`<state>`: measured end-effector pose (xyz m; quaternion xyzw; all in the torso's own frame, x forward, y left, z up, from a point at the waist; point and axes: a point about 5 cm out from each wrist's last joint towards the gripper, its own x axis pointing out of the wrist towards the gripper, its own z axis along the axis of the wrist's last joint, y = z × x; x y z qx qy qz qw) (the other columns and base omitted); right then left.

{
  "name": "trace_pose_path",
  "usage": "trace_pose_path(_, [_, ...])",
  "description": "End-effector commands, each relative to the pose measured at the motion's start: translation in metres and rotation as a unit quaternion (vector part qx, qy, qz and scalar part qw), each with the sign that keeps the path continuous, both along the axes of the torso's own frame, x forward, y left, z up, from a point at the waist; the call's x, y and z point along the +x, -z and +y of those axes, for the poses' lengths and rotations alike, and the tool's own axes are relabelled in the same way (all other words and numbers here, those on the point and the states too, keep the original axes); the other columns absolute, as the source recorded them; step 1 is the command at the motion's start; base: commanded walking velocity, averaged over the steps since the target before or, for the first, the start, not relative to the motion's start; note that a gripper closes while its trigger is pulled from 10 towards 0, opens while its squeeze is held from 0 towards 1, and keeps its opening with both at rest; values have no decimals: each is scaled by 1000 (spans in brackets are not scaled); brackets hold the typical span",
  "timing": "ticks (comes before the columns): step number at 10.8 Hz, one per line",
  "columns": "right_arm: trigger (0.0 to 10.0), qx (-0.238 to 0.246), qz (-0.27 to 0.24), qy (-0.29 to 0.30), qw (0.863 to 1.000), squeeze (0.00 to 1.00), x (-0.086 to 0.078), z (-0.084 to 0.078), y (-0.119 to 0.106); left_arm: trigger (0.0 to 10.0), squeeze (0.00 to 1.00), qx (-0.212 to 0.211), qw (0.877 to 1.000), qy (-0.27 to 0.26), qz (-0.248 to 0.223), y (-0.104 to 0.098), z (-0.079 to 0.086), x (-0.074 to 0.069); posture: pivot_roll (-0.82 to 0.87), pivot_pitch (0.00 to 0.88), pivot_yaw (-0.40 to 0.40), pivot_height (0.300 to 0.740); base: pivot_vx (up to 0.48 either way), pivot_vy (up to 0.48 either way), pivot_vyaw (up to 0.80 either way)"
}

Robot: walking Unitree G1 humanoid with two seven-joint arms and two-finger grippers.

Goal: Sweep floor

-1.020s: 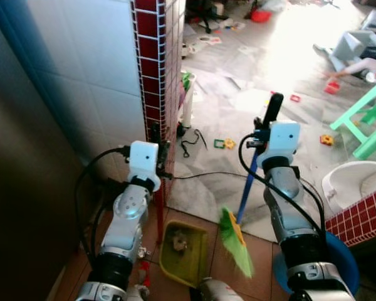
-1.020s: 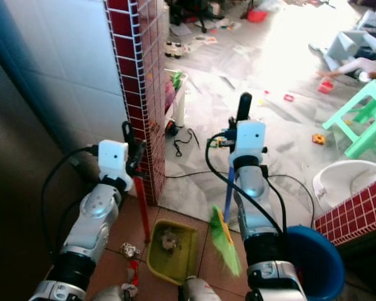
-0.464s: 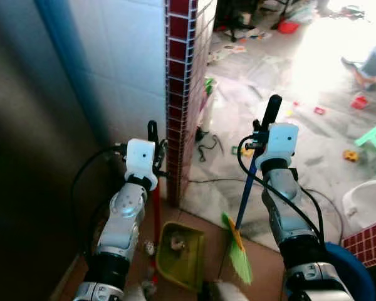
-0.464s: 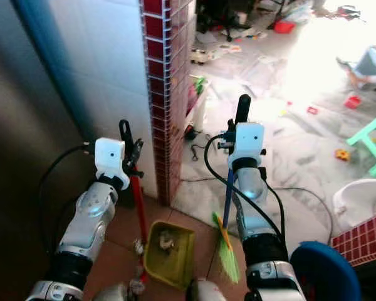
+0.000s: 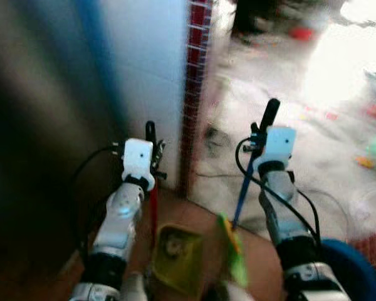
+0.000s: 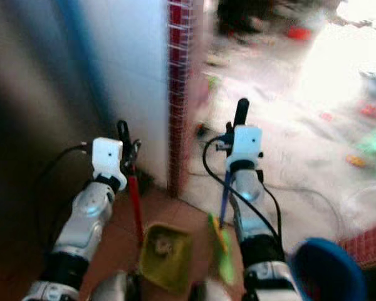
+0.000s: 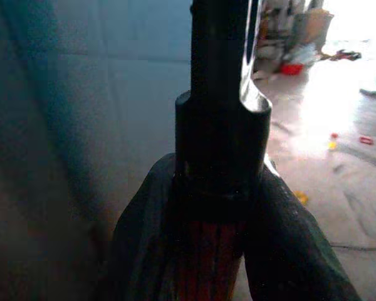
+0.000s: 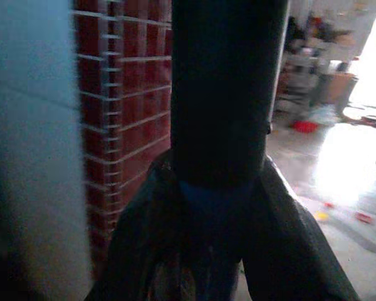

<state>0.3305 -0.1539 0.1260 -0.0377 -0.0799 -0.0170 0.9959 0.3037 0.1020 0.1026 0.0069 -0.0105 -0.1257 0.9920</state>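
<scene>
Ahead between the arms stands a red-tiled pillar (image 5: 197, 81); left claw (image 5: 151, 141) clamps dustpan handle (image 5: 153, 210), right claw (image 5: 263, 128) broom handle (image 5: 243, 191).

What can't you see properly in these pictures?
- What lies in the yellow dustpan: head views, blurred by camera motion.
- The small things on the far floor: head views, smeared and washed out by glare.
- The broom's green bristles: head views, blurred.
- Each handle's lower part: wrist views, hidden behind the black end effector fingers.

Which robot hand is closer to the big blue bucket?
The right. The right gripper, shut on the blue broom handle, is up above the blue bucket, on its side. The left gripper holds the red dustpan handle by the white wall, far across.
</scene>
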Motion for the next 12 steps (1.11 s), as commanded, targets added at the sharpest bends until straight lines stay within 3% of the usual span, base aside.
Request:
trace_pose_path(1, [10000,4,-2,10,1000,0,0,-5,0,10000,0,-4,1000,13,-28,-14,-5,2,-24,0,-6,740,-266,0,0])
trace_pose_path(4, [10000,-14,-10,13,1000,0,4,-9,-8,10000,0,11,999,16,-34,-21,1,4,-38,0,-19,740,-259,0,0])
trace_pose_path(7, [10000,-33,-3,11,999,0,10,-12,-16,10000,0,49,998,18,-42,-29,13,8,-36,3,-49,740,0,0,0])
trace_pose_path(9, [10000,-14,15,13,1000,0,8,-7,-5,10000,0,33,999,-16,-26,-23,26,-1,-18,9,-20,740,0,0,0])
trace_pose_path(10, [10000,-69,9,8,998,0,7,-2,-6,10000,0,36,998,-42,-15,-19,32,-3,-28,0,0,740,0,0,0])
trace_pose_path(11, [10000,-63,0,-23,998,0,10,6,-11,10000,0,27,998,-58,-8,-18,37,-2,-30,0,31,740,0,0,0])
trace_pose_path(12, [10000,-69,0,-18,997,0,10,4,-11,10000,0,65,995,-75,-31,-20,43,0,-23,0,37,740,0,0,0])
